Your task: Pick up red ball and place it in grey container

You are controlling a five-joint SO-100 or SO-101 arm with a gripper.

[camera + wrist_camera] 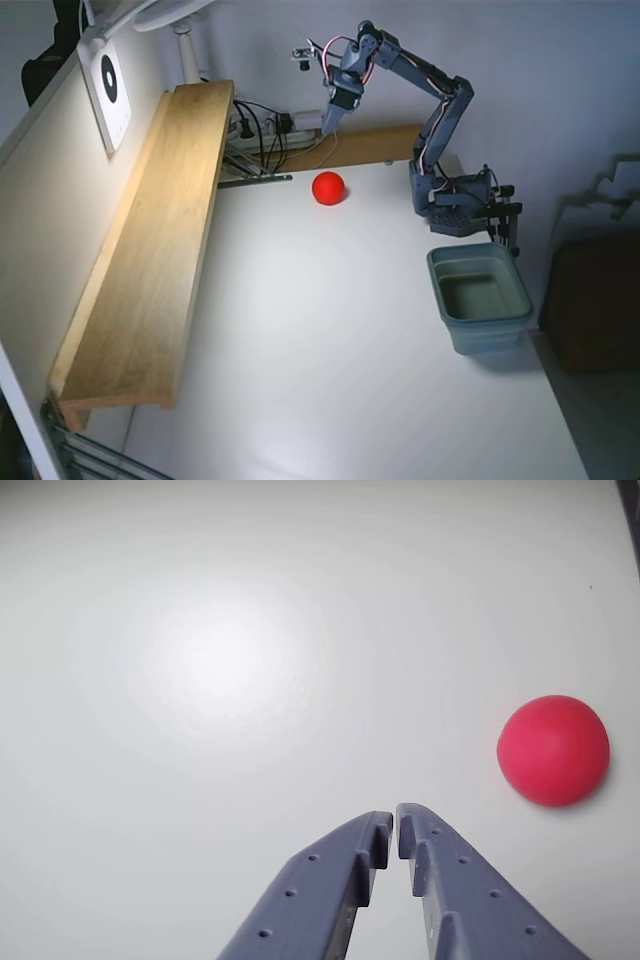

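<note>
In the fixed view the red ball (328, 187) lies on the white worktop (330, 360) close to its far edge, roughly midway along that edge and well apart from the grey container (480, 297), which stands empty near the worktop's right edge, just in front of the arm's base. The gripper (329, 124) hangs in the air above the far edge, nose down, and the ball sits below it and a little toward the near side. In the wrist view the gripper (394, 825) has its fingertips almost touching, only a thin slit between them, and holds nothing; the red ball (553, 750) lies off to the right of the tips, not between them. So the coming reach likely needs the jaws spread, then a swing to that side and a descent before they can straddle the ball.
</note>
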